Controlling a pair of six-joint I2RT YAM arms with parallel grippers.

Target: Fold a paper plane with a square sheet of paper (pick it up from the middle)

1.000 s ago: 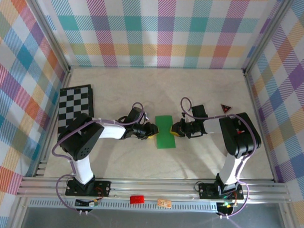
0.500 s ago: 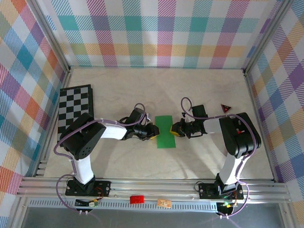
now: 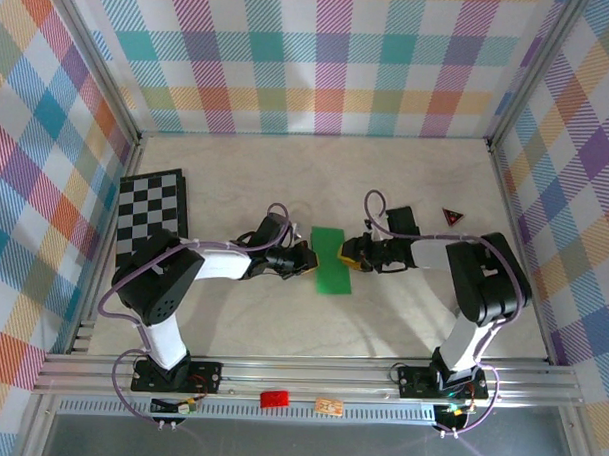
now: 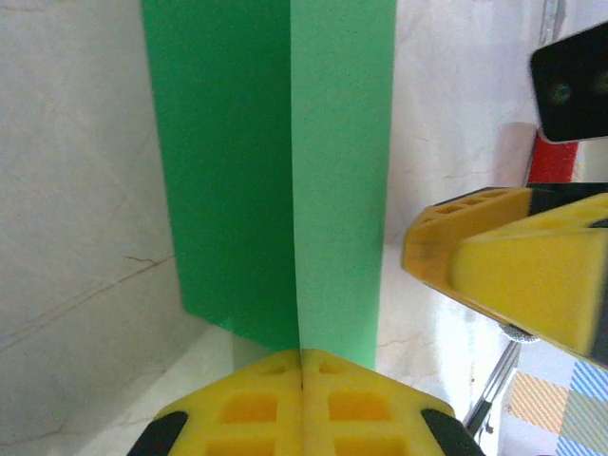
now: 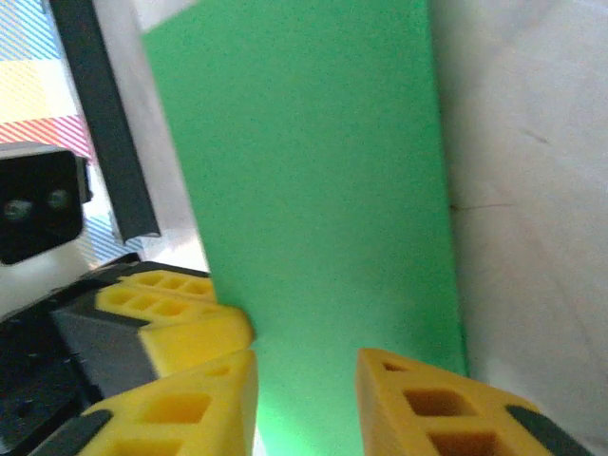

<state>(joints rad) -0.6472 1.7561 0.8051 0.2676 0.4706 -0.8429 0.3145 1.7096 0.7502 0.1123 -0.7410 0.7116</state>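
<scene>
Gripping the green paper point(image 3: 331, 261) from its left side, the left gripper point(image 3: 308, 259) has its jaws pressed fully together. In the left wrist view the two yellow fingers point(image 4: 252, 408) meet with no gap, and the sheet point(image 4: 285, 171) rises straight out of the seam between them. A sharp crease runs the length of the paper, darker on one side and lighter on the other. The paper sits at the middle of the bench as a narrow strip, its long sides running from the near edge toward the far edge.

The right gripper point(image 3: 350, 254) is at the strip's right side, its jaws partly open and holding nothing. From the right wrist, green paper point(image 5: 313, 190) shows in the gap between its fingertips point(image 5: 380, 375) (whether a pad brushes the sheet, I cannot tell).

A chessboard point(image 3: 152, 218) lies by the left edge, and a small red-and-black triangle point(image 3: 452, 216) near the right edge, both well apart from the paper.
</scene>
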